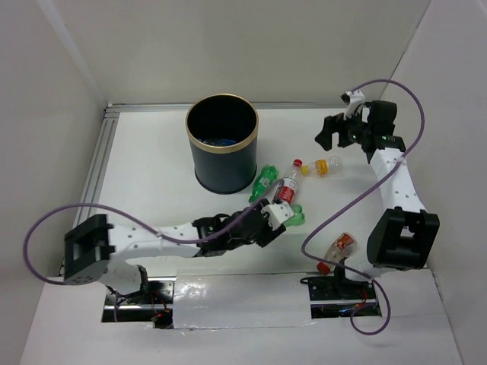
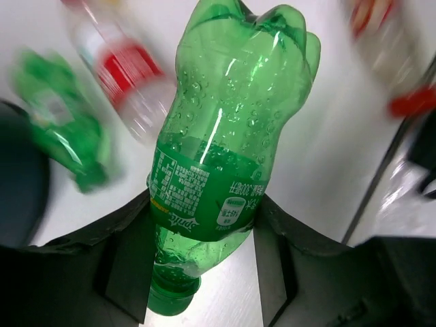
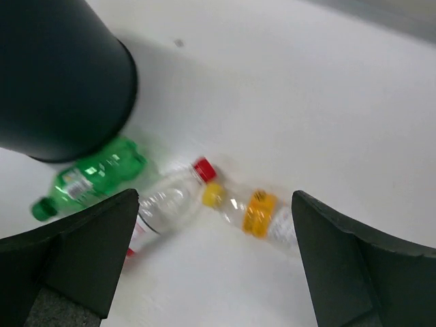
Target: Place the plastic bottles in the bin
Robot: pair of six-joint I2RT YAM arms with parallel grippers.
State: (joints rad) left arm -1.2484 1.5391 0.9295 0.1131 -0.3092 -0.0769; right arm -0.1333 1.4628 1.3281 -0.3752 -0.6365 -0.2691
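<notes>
The dark bin (image 1: 222, 163) with a gold rim stands at the back middle; something blue lies inside it. My left gripper (image 1: 278, 220) is shut on a green bottle (image 2: 218, 150), its label between the fingers and its cap toward the wrist. A second green bottle (image 1: 264, 182) lies by the bin's foot, and a red-labelled clear bottle (image 1: 287, 189) lies beside it. A yellow-labelled bottle (image 1: 324, 166) lies further right. My right gripper (image 1: 337, 131) is open and empty above the table, with the yellow-labelled bottle (image 3: 262, 212) and a red-capped clear bottle (image 3: 170, 197) below it.
Another red-capped bottle (image 1: 339, 249) lies near the right arm's base. White walls close in the table on the left, back and right. A metal rail (image 1: 99, 163) runs along the left edge. Purple cables loop from both arms.
</notes>
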